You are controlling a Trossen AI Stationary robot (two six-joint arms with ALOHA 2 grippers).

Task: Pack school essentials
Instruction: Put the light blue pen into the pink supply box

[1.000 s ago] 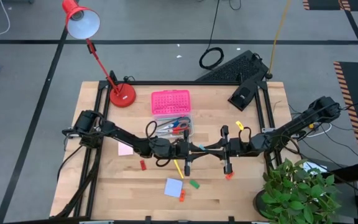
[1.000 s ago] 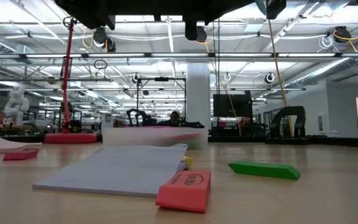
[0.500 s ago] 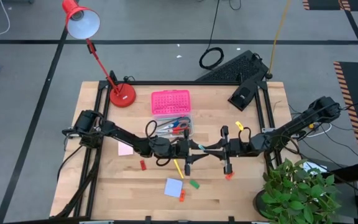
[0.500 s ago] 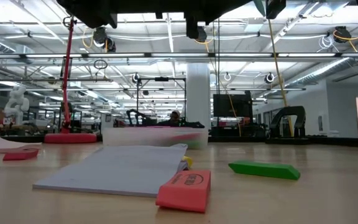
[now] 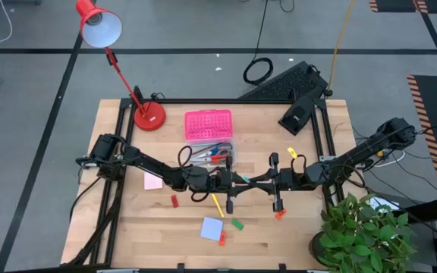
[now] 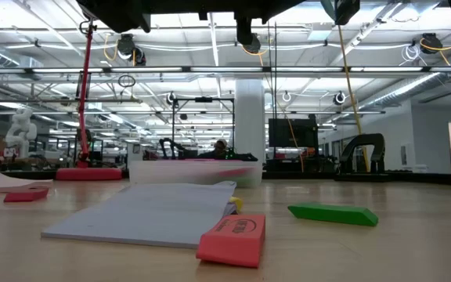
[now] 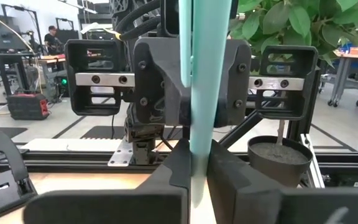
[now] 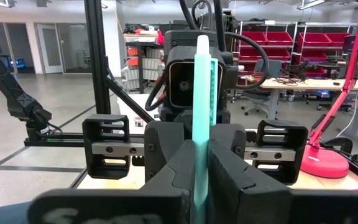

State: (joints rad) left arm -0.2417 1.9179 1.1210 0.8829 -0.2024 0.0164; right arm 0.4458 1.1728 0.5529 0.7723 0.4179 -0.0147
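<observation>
Just below the clear box (image 5: 211, 155), both the left pincer (image 5: 231, 180) and right pincer (image 5: 250, 181) clamp one teal pen (image 7: 202, 93) above the wooden surface (image 5: 302, 235); shelving fills the room behind.

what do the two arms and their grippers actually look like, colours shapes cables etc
Both arms are dark, near-black jointed links with black cables looped along them. The left gripper and right gripper end in two chunky matte-black fingers with angled, wedge-shaped faces. Seen from the opposite wrist, each gripper has a boxy black body flanked by two open rectangular frames, each crossed by a silver rail with small screws.
</observation>
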